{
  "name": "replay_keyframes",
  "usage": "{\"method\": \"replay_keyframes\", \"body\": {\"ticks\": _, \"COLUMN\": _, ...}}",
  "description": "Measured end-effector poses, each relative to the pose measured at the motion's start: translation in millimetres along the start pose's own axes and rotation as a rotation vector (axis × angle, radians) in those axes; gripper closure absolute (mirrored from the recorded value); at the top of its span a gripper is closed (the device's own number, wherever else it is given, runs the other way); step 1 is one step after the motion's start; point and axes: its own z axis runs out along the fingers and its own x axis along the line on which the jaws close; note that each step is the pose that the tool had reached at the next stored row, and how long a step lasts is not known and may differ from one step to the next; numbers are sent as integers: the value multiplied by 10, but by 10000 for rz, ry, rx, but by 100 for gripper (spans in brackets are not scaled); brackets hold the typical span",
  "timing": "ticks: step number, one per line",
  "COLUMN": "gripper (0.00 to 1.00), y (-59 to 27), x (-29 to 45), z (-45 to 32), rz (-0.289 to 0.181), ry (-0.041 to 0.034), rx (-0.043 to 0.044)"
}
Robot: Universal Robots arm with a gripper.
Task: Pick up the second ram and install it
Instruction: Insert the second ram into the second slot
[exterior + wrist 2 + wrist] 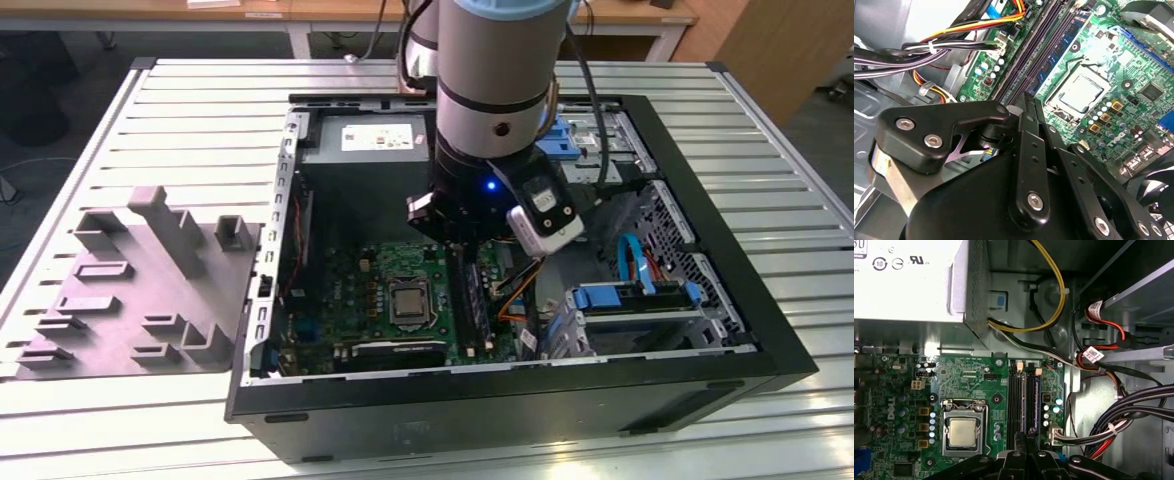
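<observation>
Item: ram (1033, 400). It stood on edge in the motherboard (979, 385) slot bank, inside the case (274, 250) on the counter (174, 110). In the exterior view its long axis ran 12 to 6 o'clock, with the CPU (963, 432) at its 9 o'clock. End effector (1025, 437): stood directly over the ram, fingers (1026, 107) drawn together at its top edge. Whether they pinched it could not be told.

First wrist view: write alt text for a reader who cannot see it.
The arm's black tool hangs over the long memory slots of a green motherboard, next to the silver processor. A pale power supply and bundled cables border the board.
</observation>
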Motion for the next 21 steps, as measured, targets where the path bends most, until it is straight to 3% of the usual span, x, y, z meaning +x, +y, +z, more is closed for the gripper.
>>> {"method": "replay_keyframes", "body": {"ticks": 10, "gripper": 88, "y": -5, "x": 12, "z": 121, "rz": 0, "ry": 0, "rx": 1}}
{"method": "replay_keyframes", "body": {"ticks": 21, "gripper": 88, "y": -10, "x": 43, "z": 206, "rz": 39, "ry": -2, "rx": 2}}
